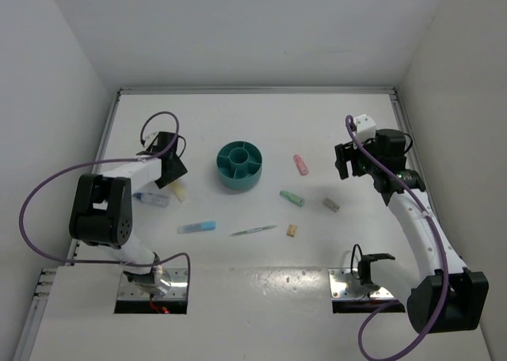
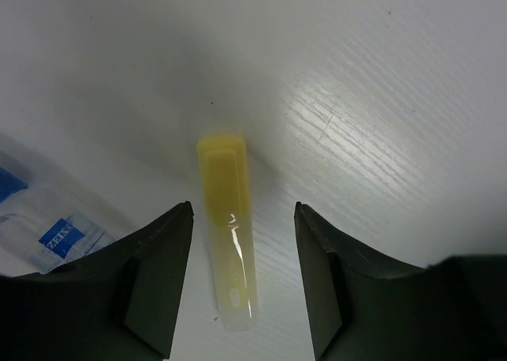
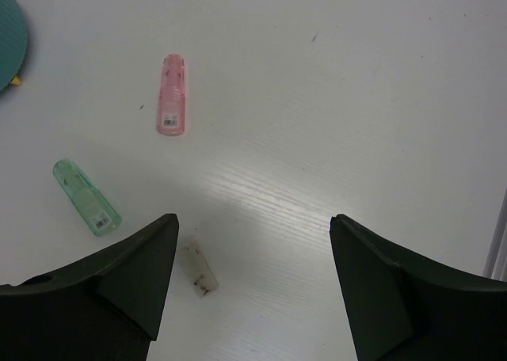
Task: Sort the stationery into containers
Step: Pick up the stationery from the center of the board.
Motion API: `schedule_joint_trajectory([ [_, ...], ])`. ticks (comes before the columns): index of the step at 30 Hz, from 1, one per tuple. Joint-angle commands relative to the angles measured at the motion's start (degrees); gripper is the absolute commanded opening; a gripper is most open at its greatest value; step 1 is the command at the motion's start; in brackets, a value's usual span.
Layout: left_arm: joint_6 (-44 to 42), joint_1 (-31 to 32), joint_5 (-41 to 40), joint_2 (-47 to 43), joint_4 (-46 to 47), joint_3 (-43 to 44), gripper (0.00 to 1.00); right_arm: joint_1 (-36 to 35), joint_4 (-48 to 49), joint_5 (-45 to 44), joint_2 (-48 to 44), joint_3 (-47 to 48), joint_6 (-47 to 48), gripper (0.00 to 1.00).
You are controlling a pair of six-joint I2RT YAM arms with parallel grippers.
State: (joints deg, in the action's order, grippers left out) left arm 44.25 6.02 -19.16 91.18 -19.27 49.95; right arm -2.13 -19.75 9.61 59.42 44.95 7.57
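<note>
The teal round container [image 1: 239,165] stands left of the table's middle. A yellow stick [image 2: 228,226] lies flat on the table between the fingers of my left gripper [image 2: 243,218], which is open with a gap on each side of the stick. The same yellow stick [image 1: 180,190] shows by my left gripper [image 1: 170,171] in the top view. My right gripper [image 3: 253,218] hangs open and empty above the table, right of a pink stick [image 3: 172,94], a mint-green stick [image 3: 85,197] and a beige stick [image 3: 198,270].
A clear bottle with a blue label [image 2: 55,234] lies just left of the yellow stick. A blue-capped tube [image 1: 196,227], a thin green pen [image 1: 253,230] and a tiny tan block [image 1: 291,230] lie nearer the front. White walls enclose the table.
</note>
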Motion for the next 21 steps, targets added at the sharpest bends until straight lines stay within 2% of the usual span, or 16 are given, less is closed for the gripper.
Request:
schedule_joint_trajectory([
  [1, 0.8, -0.9, -0.8, 1.7, 0.1, 2.6, 0.59, -0.2, 1.6, -0.4, -1.1, 1.5, 0.0, 0.78],
  [10, 0.8, -1.5, -0.8, 4.5, 0.1, 3.1, 0.55, -0.2, 2.2, -0.9, -1.1, 1.5, 0.0, 0.78],
  [17, 0.8, -1.5, -1.3, 5.7, 0.1, 3.1, 0.43, -0.2, 2.2, -1.4, -1.6, 1.5, 0.0, 0.78],
  [21, 0.8, -1.5, -0.8, 6.2, -0.4, 3.1, 0.43, -0.2, 2.2, -1.4, -1.6, 1.5, -0.5, 0.78],
])
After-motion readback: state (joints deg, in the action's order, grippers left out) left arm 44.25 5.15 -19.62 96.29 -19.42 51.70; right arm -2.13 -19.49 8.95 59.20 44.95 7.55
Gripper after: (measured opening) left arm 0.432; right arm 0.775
